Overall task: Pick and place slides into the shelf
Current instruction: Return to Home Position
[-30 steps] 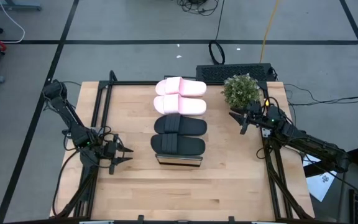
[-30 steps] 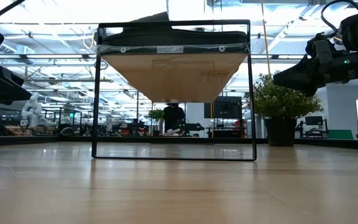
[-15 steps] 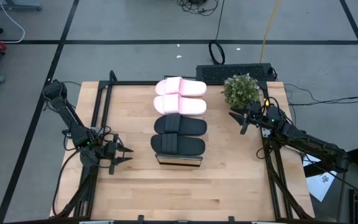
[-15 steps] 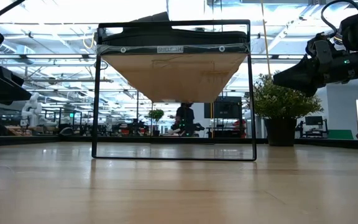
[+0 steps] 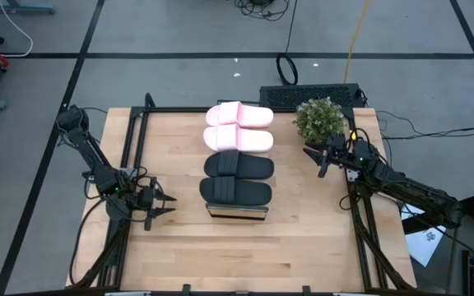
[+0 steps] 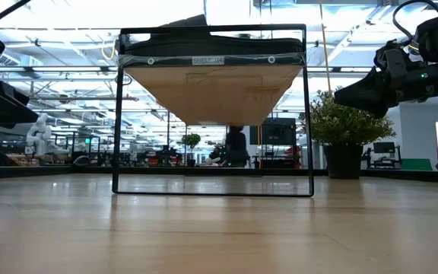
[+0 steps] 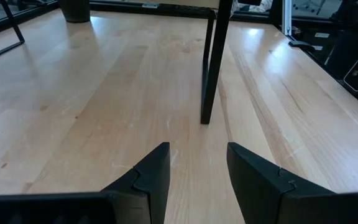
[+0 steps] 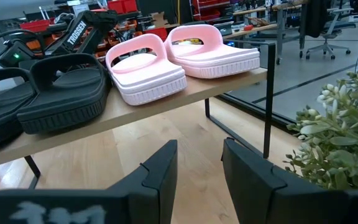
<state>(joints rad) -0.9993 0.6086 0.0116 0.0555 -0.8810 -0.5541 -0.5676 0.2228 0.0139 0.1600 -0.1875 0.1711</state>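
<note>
The left gripper (image 7: 197,148) hovers low over the table (image 5: 303,238), fingers spread and empty, to the left of the near end of the shelf (image 5: 237,213). On the shelf's plank, two black slides (image 5: 235,191) lie side by side nearest, with two pink slides (image 5: 239,139) just beyond them. Farther back on the right, the right gripper (image 8: 199,143) hangs beside a potted plant (image 5: 319,117), fingers likewise apart and holding nothing.
</note>
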